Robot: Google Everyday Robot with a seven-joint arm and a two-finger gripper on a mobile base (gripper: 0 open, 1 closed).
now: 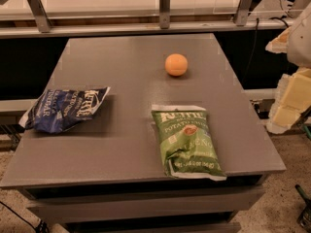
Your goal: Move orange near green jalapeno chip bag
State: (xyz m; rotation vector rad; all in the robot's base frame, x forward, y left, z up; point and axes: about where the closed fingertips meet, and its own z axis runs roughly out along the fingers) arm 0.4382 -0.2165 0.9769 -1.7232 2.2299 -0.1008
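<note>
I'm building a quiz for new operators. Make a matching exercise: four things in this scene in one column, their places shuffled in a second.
1. orange
2. green jalapeno chip bag
3. dark blue chip bag
4. end effector

A. table, left side
B. off the table, view's right edge
C. table, far half
D. table, near edge

Pairs: 1-C, 2-D, 3-A, 4-B

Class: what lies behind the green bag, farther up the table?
The orange, apart from the green bag, on the table. Anything under the bag is covered. The gripper hangs beyond the table's right edge.
</note>
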